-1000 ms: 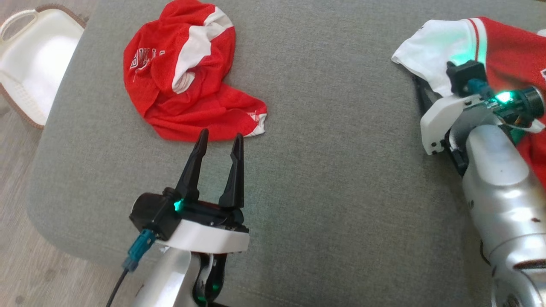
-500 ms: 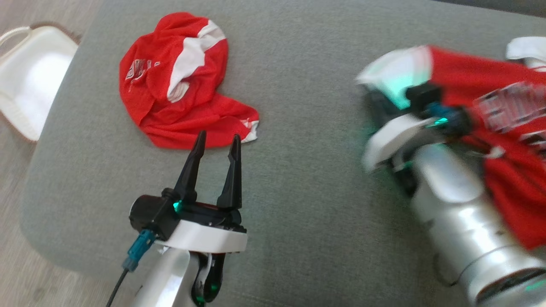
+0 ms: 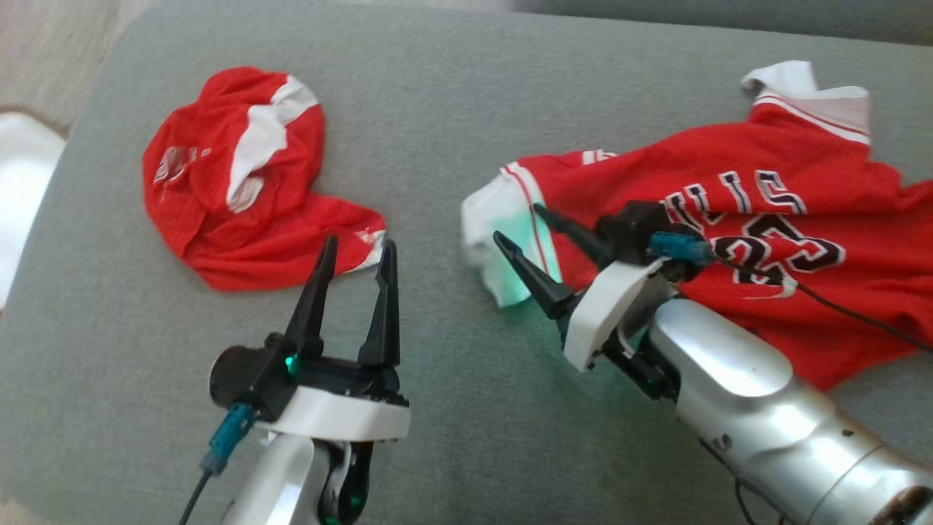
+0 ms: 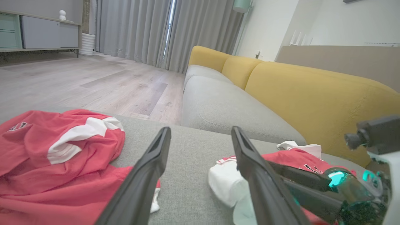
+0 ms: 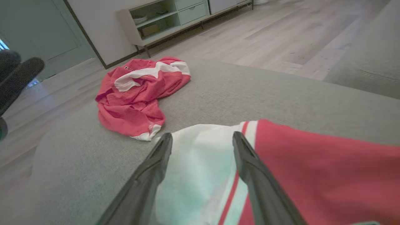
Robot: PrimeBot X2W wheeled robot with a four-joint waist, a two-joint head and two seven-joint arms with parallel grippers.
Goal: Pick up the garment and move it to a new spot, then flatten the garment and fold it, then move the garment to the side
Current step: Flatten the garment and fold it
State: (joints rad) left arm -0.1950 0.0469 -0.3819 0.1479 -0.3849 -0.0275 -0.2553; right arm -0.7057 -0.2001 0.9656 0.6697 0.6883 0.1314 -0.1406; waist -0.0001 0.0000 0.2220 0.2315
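A red jersey [image 3: 729, 175] with "23" on it lies spread across the right half of the grey cushion [image 3: 437, 131]. Its white sleeve [image 3: 496, 226] points left. My right gripper [image 3: 516, 222] is open, its fingers over that white sleeve [image 5: 200, 175] with nothing held; in the right wrist view it [image 5: 202, 134] straddles the sleeve's edge. A second, crumpled red-and-white garment [image 3: 233, 182] sits at the left. My left gripper [image 3: 361, 242] stands open just below the crumpled garment's lower right corner [image 4: 47, 162], with no cloth between its fingers.
A white basket [image 3: 18, 182] is on the wood floor past the cushion's left edge. A yellow sofa backrest [image 4: 312, 93] rises behind the cushion. Bare grey fabric lies between the two garments and along the front.
The head camera has shifted. My right arm swung left, carrying the jersey with it; the jersey now lies spread out and the right gripper stands open. The left gripper has kept its pose.
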